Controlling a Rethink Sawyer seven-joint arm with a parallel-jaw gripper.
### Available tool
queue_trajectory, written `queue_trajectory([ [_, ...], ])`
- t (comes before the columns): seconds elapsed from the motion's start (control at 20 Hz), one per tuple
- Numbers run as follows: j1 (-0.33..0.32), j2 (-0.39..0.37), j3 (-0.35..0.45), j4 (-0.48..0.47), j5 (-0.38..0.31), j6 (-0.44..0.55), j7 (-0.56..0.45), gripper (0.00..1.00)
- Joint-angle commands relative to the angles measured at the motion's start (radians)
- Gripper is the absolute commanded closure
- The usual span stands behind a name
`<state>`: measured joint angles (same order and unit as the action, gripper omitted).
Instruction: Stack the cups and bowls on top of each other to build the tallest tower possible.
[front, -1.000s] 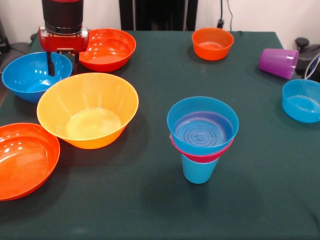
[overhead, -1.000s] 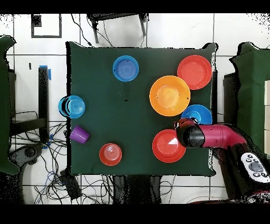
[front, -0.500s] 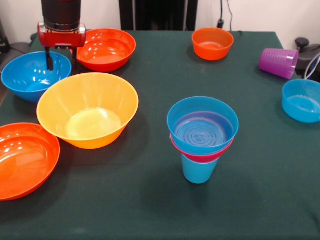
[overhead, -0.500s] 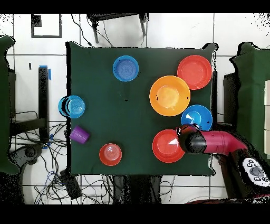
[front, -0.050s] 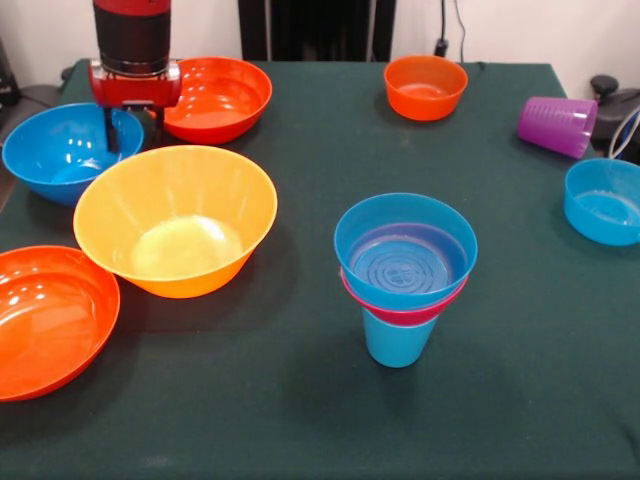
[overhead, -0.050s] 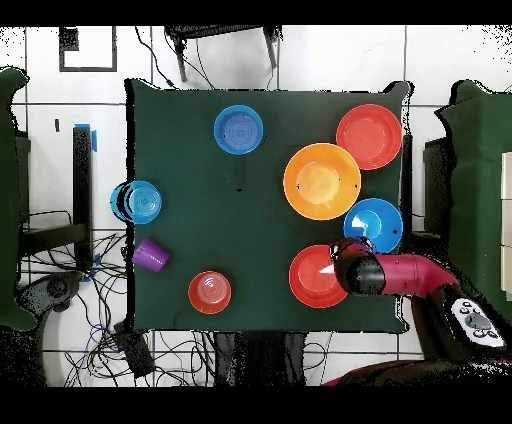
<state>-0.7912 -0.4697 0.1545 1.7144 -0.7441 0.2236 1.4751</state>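
Hanging over the right-hand rim of the large glossy blue plastic bowl (front, -0.050s: 68, 148), the gripper (front, -0.050s: 132, 128) is seen with its two thin black fingers (front, -0.050s: 111, 132) parted and nothing held between them. One finger appears inside the bowl's wall and the other just outside it, so the rim seems to be straddled, though contact cannot be confirmed. Just beside the jaws, the large red-orange round bowl (front, -0.050s: 215, 97) is found on one side and the large yellow-orange bowl (front, -0.050s: 176, 218) in front. A rim pinch on the blue bowl is judged to be the step in hand. The part-built tower (front, -0.050s: 405, 275), a small blue bowl nested in a pink bowl on a light blue tapered cup, stands well apart across the green table (front, -0.050s: 300, 400). The blue bowl would have to be carried there, past the yellow-orange one.
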Motion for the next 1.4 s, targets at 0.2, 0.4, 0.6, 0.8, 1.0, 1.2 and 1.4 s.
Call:
queue_trajectory([
  [0.2,0.035,0.065,0.061,0.025,-0.04,-0.041,0.047,0.0],
  [0.4,0.053,0.059,0.053,0.011,-0.031,-0.018,0.047,0.0],
  [0.6,0.07,0.061,0.052,-0.011,-0.022,0.006,0.043,1.0],
  [0.8,0.074,0.057,0.054,-0.02,-0.017,0.023,0.036,1.0],
  [1.0,0.078,0.044,0.044,-0.009,-0.014,0.04,0.034,1.0],
  [1.2,0.077,0.032,0.028,0.013,-0.021,0.031,0.039,1.0],
  [1.4,0.081,-0.008,0.021,0.042,-0.013,0.04,0.04,1.0],
])
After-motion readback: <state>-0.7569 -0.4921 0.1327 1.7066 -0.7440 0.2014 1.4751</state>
